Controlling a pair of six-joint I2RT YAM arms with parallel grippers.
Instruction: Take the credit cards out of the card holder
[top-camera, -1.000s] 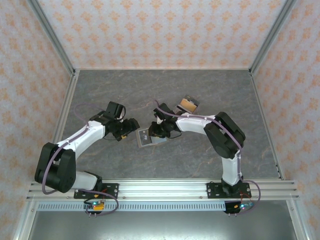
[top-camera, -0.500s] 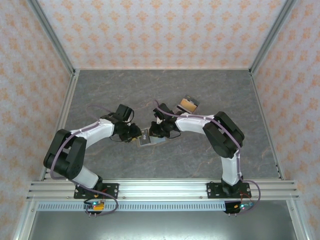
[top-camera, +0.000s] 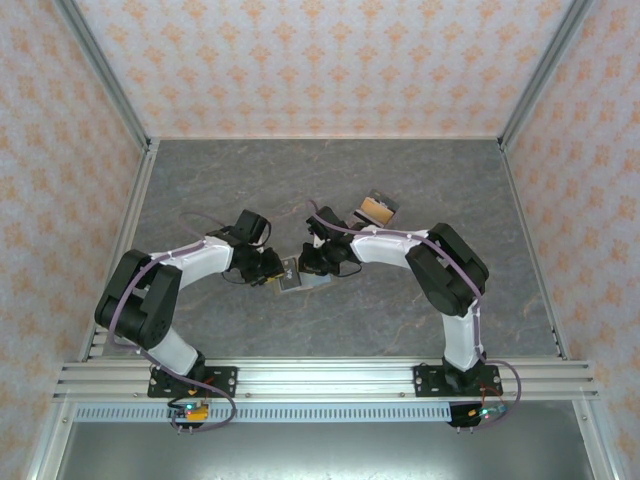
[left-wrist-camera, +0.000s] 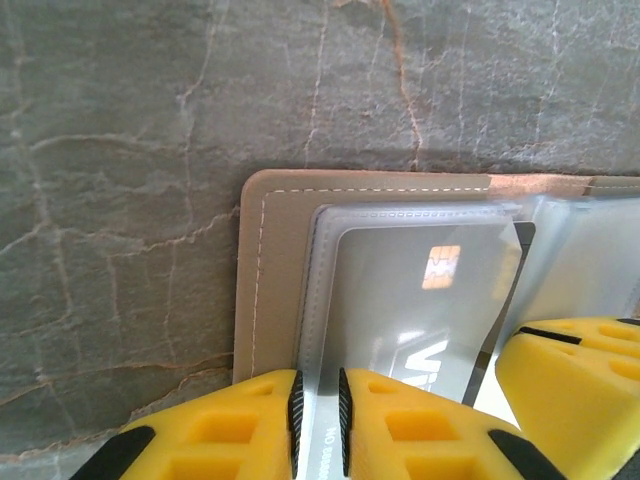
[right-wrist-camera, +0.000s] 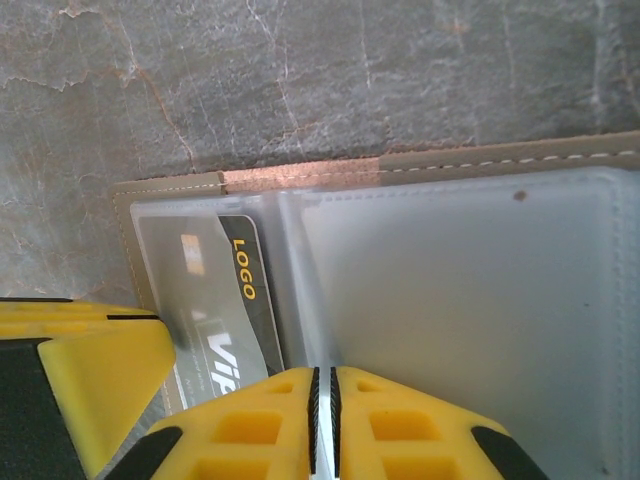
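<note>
The card holder (top-camera: 298, 281) lies open on the table between my two grippers, taupe outside (left-wrist-camera: 272, 270) and pale grey inside (right-wrist-camera: 480, 300). A credit card (left-wrist-camera: 430, 300) sits in its left half, greyish with a gold chip, a dark stripe and the words LOGO and VIP (right-wrist-camera: 215, 300). My left gripper (left-wrist-camera: 318, 385) is closing on the near edge of this card, where it sticks out of the slot. My right gripper (right-wrist-camera: 322, 378) is shut on the near edge of the holder's inner flap, close to the fold. In the top view, the left gripper (top-camera: 272, 268) and right gripper (top-camera: 312, 264) stand close together.
A small glossy piece with tan and dark parts (top-camera: 376, 208) lies behind the right arm. The right gripper's yellow finger (left-wrist-camera: 580, 390) stands close beside the card. Grey marbled table (top-camera: 250, 180) stretches round the holder, with patterned walls on three sides.
My left arm came down to the card holder and its jaws nearly closed on the card's edge. The right gripper stayed on the holder and closed a little more.
</note>
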